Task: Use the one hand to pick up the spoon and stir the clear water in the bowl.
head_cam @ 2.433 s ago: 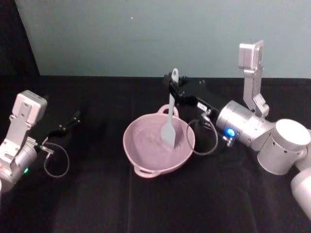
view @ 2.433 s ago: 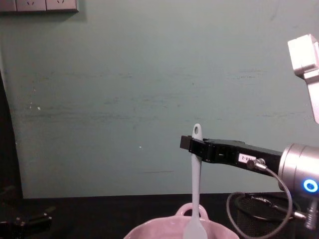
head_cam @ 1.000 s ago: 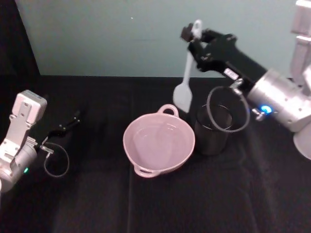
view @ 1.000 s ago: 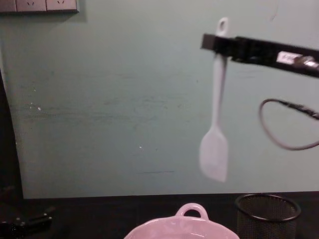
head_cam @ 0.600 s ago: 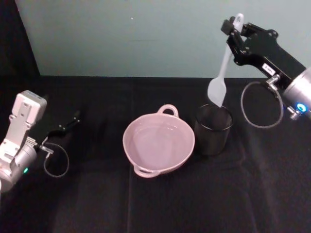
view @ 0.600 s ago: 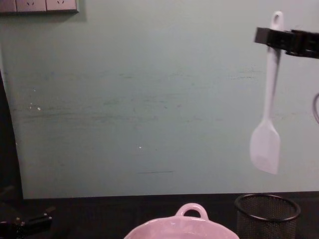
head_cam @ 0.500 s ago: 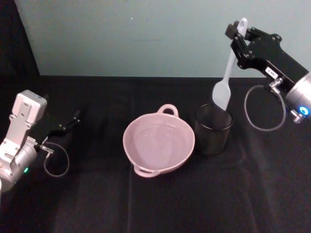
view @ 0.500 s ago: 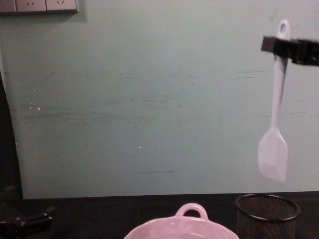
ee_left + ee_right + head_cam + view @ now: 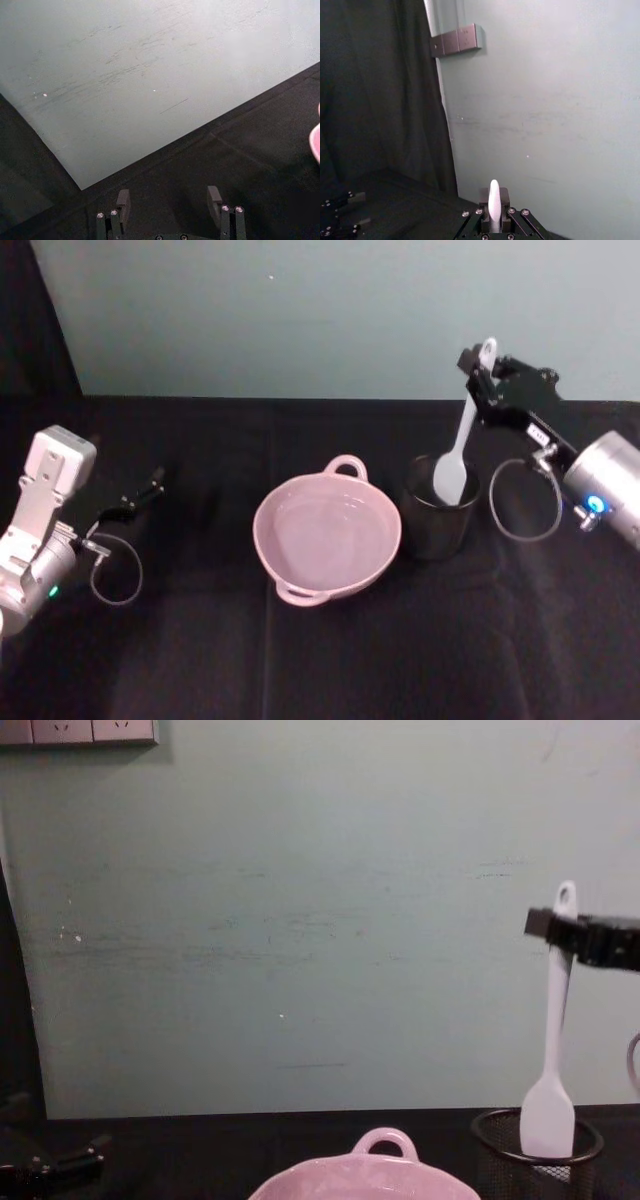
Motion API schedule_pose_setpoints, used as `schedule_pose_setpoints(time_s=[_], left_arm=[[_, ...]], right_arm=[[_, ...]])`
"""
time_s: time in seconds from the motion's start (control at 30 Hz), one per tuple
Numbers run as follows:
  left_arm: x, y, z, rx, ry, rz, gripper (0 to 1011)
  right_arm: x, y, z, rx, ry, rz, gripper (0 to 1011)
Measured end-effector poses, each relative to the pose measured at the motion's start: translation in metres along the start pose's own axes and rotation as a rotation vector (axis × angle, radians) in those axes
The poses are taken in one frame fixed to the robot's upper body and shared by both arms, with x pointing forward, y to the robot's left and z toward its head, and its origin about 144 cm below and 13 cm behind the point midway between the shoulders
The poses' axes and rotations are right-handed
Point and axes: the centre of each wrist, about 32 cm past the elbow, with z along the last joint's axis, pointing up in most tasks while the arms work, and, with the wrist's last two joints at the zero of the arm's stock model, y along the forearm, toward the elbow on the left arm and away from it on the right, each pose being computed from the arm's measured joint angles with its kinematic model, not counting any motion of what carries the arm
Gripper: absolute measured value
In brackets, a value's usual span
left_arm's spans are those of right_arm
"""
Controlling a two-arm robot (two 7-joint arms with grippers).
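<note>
The right gripper [image 9: 481,368] is pinching the spoon [image 9: 456,452] near its handle end, head hanging partly inside the mesh cup [image 9: 438,508] beside the bowl [image 9: 327,537] at the table's centre. The chest view is showing the head [image 9: 548,1118] sitting partly above the cup's rim. The left gripper [image 9: 170,201] is resting at the table's left edge, fingers apart.

Glossy pink ceramic bowl [image 9: 327,538] mid-frame, smooth white plastic spoon [image 9: 461,445] & black wire-mesh cup [image 9: 438,508] to its right, matt black cloth [image 9: 300,660] across bottom, brushed-silver metal wrist w/ matt black right gripper [image 9: 482,372] at right edge.
</note>
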Motion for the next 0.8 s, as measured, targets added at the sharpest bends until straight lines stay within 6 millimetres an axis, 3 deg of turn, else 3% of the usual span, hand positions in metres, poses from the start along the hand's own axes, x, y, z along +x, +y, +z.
schedule_pose_setpoints(time_s=[0.47, 0.8], left_arm=[[0.0, 0.0, 0.0, 0.0, 0.0, 0.0, 1011], [0.0, 0.0, 0.0, 0.0, 0.0, 0.0, 1011]], right_arm=[[0.007, 0.002, -0.056, 0.001, 0.208, -0.058, 116], [0.012, -0.001, -0.07, 0.016, 0.35, -0.094, 114]])
